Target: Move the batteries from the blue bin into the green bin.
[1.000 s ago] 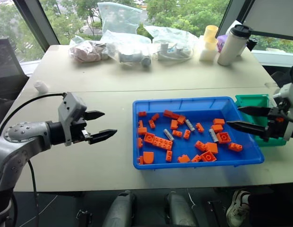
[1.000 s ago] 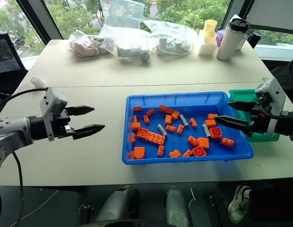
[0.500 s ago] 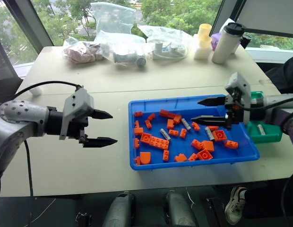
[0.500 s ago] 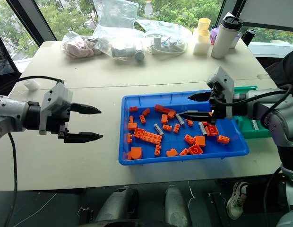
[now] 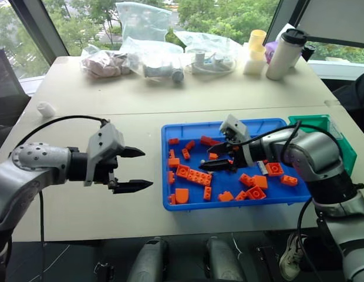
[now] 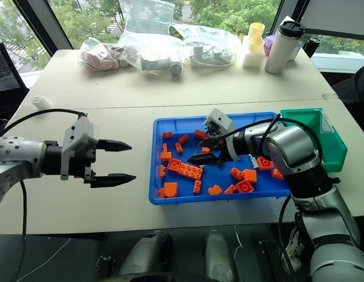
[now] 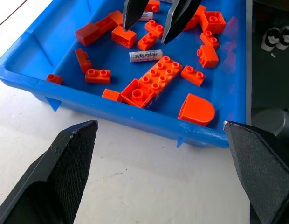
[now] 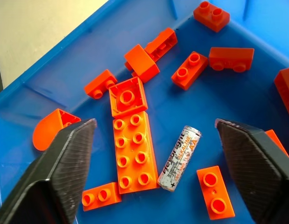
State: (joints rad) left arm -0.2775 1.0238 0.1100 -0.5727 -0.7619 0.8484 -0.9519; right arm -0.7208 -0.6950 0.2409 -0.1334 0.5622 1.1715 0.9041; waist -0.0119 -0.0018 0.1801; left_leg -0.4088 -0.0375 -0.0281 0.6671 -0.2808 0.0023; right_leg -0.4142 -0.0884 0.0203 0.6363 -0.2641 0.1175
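Observation:
The blue bin (image 5: 243,204) sits on the table right of centre, strewn with orange bricks (image 5: 196,176). One of the batteries (image 8: 179,158), a silvery cylinder, lies flat beside a long orange brick; it also shows as the battery (image 7: 145,55). My right gripper (image 5: 206,162) reaches into the bin from the right and hangs open just above this battery, a finger on either side of it, holding nothing. The green bin (image 5: 316,120) stands against the blue bin's right end. My left gripper (image 5: 147,168) hovers open over bare table left of the blue bin.
Clear plastic bags (image 5: 152,56), a white tumbler (image 5: 285,54) and yellow cups (image 5: 256,50) line the table's far side. A small white object (image 5: 46,108) lies at the far left. Bare tabletop stretches left of and behind the blue bin.
My right gripper has swung left from beside the green bin across the blue bin and down over a battery. The left gripper has rolled slightly and barely shifted.

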